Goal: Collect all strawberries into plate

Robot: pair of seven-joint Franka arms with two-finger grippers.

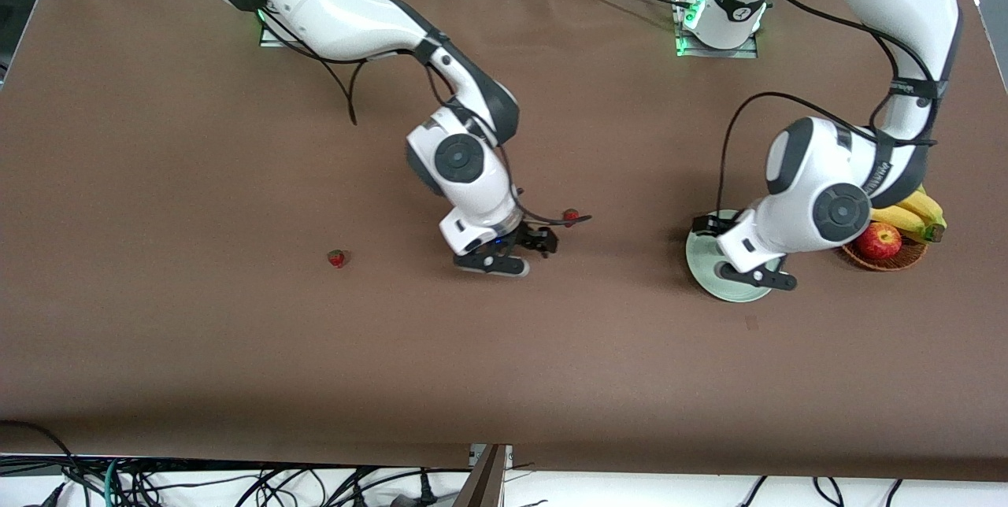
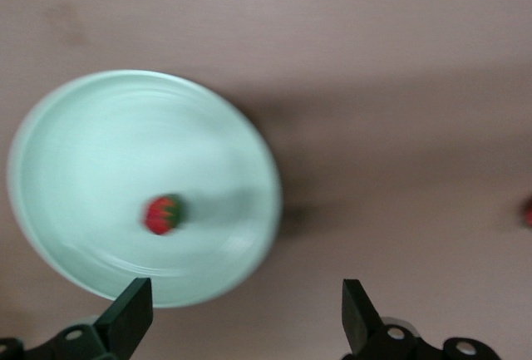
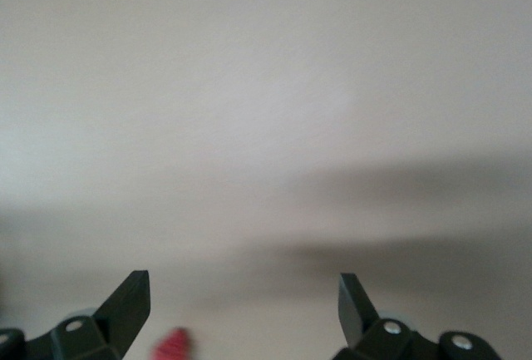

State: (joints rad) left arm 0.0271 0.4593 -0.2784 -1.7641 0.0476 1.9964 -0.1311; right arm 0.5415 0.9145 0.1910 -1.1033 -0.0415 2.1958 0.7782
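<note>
The pale mint-green plate (image 1: 732, 292) lies toward the left arm's end of the table. In the left wrist view the plate (image 2: 91, 152) holds one strawberry (image 2: 163, 214); the front view hides that berry under the left hand. My left gripper (image 1: 732, 259) (image 2: 245, 318) is open and empty over the plate's edge. A second strawberry (image 1: 571, 216) lies mid-table, close beside my right gripper (image 1: 520, 251). The right gripper (image 3: 243, 306) is open and well above the table, with a red strawberry (image 3: 174, 345) showing near one finger. A third strawberry (image 1: 337, 258) lies toward the right arm's end.
A brown wicker basket (image 1: 894, 259) with a red apple (image 1: 879, 240) and bananas (image 1: 917, 212) stands beside the plate at the left arm's end. The brown table (image 1: 236, 349) stretches wide toward the front camera.
</note>
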